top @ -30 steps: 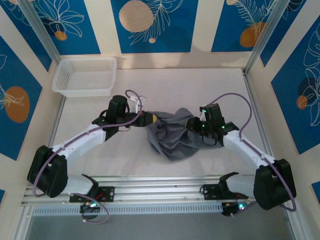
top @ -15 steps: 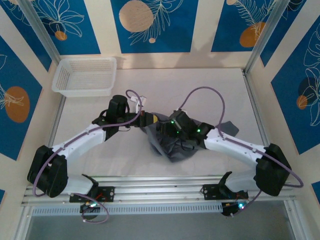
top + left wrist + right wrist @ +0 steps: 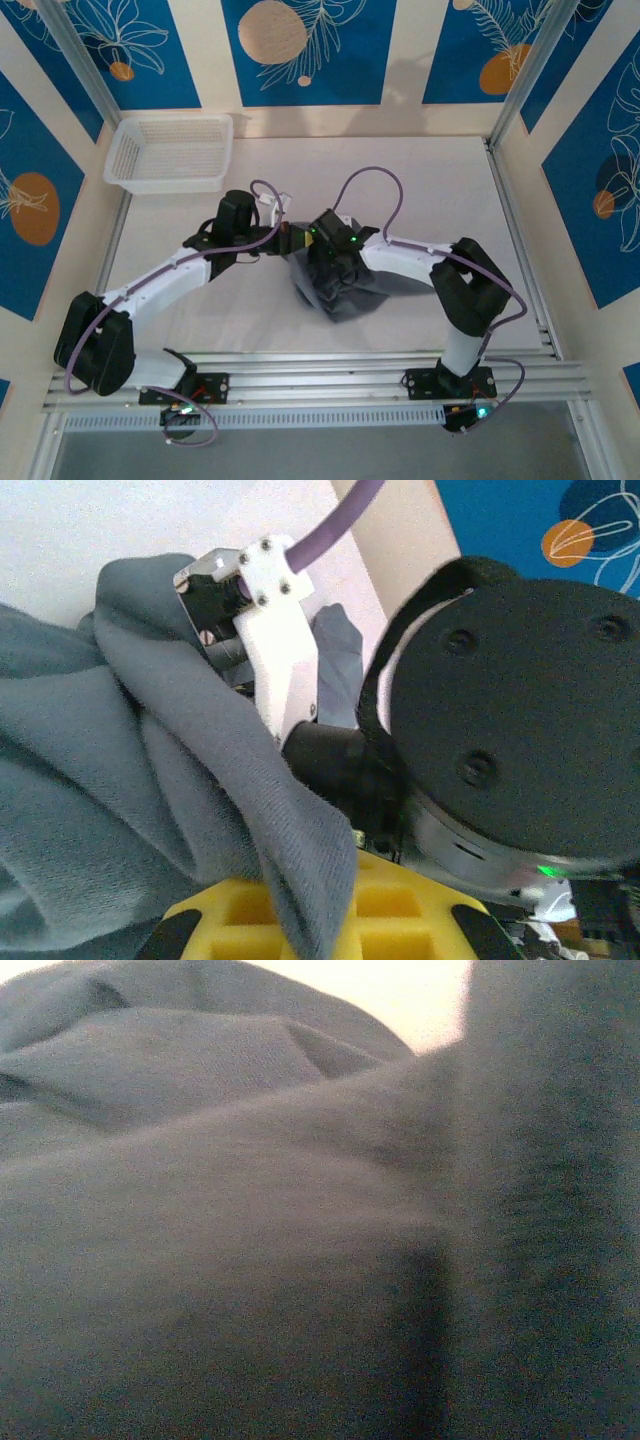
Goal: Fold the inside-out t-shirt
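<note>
Holding a fold of the inside-out t-shirt (image 3: 352,296), my left gripper (image 3: 296,240) is clamped shut; my right gripper (image 3: 330,265) is buried in cloth, state unreadable. With the shirt bunched on the table (image 3: 420,185), I'd probably seek a hem, then spread gently.

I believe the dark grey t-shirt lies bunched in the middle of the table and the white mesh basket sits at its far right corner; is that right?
Not quite: the white mesh basket sits at the far left corner, as the top external view shows. The dark grey t-shirt does lie bunched in the middle of the table.
</note>
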Controlling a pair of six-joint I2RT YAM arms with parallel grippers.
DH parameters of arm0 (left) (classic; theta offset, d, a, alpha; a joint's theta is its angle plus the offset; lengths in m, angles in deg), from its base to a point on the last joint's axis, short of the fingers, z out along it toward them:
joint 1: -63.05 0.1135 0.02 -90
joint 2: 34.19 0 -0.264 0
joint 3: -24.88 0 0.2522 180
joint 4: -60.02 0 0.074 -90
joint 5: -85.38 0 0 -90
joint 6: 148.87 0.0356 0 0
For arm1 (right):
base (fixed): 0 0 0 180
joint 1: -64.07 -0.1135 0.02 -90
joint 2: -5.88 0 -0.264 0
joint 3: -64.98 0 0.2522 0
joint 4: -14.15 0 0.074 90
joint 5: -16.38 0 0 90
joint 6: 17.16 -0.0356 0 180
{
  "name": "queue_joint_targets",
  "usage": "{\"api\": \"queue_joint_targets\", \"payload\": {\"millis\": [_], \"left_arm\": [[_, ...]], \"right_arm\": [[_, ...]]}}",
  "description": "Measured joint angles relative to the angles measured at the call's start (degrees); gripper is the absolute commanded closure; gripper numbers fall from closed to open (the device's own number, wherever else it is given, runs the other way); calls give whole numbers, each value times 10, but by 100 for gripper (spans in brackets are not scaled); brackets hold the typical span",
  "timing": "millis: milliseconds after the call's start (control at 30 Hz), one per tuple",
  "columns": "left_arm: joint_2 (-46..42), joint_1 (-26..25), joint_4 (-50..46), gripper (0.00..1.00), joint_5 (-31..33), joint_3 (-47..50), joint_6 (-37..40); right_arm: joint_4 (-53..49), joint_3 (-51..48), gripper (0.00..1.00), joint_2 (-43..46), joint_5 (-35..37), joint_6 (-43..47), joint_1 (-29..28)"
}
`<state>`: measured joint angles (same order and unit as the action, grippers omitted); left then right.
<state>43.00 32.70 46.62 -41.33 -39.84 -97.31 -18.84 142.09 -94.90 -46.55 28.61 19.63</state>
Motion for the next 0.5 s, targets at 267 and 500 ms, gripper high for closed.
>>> {"api": "queue_joint_targets", "payload": {"millis": [267,500], "left_arm": [[-2,75,-72,100,81,0,42],[113,106,-37,66,94,10,74]], "right_arm": [[72,-119,100,163,-193,75,69],[161,-165,100,320,-499,104,150]]}}
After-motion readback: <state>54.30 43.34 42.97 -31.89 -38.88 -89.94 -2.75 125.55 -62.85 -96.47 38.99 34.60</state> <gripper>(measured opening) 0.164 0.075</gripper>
